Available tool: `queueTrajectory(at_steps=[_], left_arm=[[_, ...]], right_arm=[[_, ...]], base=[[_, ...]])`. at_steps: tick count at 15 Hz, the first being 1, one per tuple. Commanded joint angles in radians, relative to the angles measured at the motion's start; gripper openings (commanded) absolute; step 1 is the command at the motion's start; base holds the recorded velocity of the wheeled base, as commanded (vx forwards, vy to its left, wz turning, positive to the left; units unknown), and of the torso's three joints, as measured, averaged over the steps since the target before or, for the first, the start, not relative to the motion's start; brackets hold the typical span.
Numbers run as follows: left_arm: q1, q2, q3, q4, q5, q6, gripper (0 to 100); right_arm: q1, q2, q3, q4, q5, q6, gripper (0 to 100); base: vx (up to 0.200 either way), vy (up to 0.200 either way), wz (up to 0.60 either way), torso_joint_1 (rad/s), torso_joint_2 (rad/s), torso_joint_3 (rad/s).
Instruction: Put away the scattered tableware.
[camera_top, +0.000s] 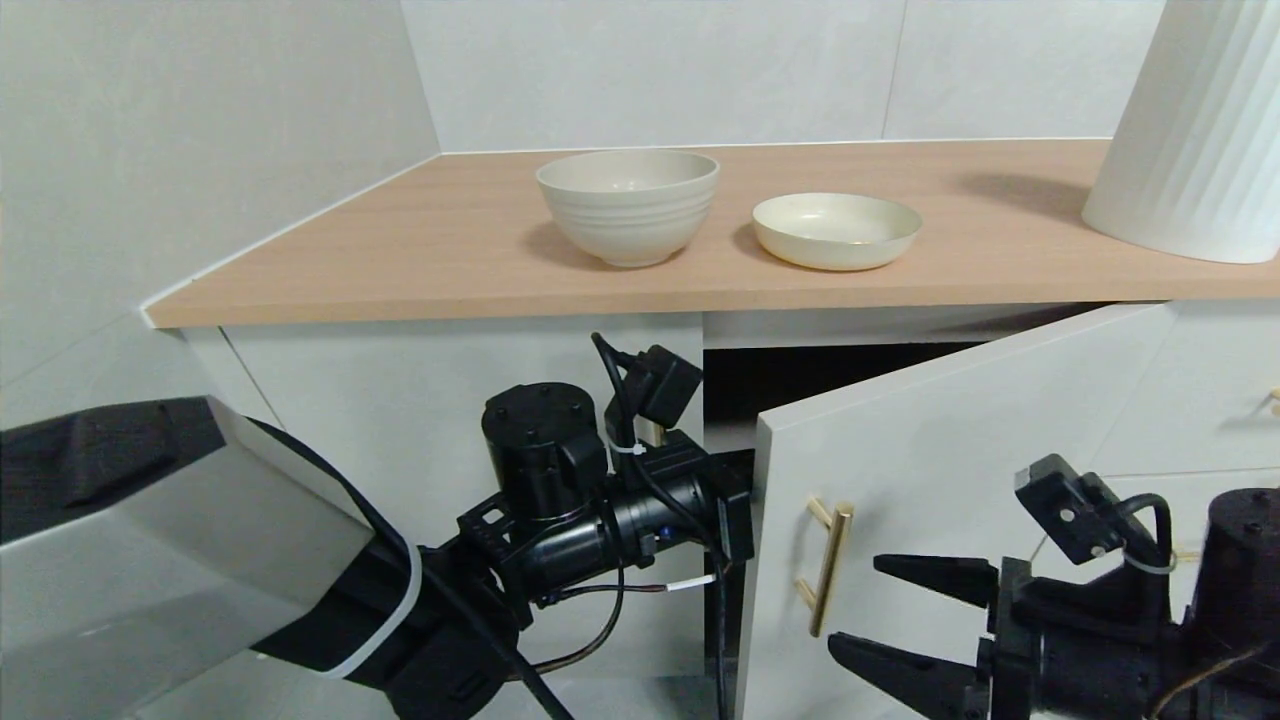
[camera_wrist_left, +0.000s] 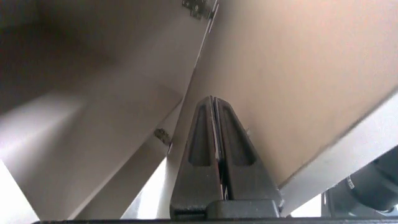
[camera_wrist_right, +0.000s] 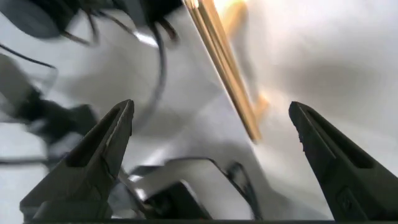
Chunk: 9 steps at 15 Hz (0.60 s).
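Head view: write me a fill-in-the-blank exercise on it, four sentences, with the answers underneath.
1. The deep bowl and the shallow bowl stand on the wooden ____.
2. Below them, the cabinet door stands ____.
3. The right pincer is open beside the door's ____-coloured handle.
4. The left pincer is ____.

Missing words: countertop; open; gold; shut.
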Motion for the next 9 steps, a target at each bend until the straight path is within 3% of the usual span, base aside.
queueTrajectory(at_steps=[1,3,6,9], left_arm=[[0.000,-0.012,-0.005,0.000,0.001,-0.002,0],[-0.001,-0.014,-0.014,0.006,-0.001,-0.002,0],[-0.003,-0.015,-0.003,0.015,-0.001,-0.002,0],[-0.021,-0.003,-0.011,0.029,-0.001,-0.002,0]], right_arm=[[0.023,-0.139,0.036,0.108,-0.115,-0.026,100],[0.071,-0.245,0.008,0.266,-0.220,-0.037,100],[0.129,-0.411,-0.075,0.596,-0.229,-0.035,100],[0.129,-0.403,-0.090,0.643,-0.220,-0.029,100]], base=[[0.000,0.000,0.00,0.000,0.00,0.000],[0.000,0.000,0.00,0.000,0.00,0.000],[0.000,0.000,0.00,0.000,0.00,0.000],[0.000,0.000,0.00,0.000,0.00,0.000]])
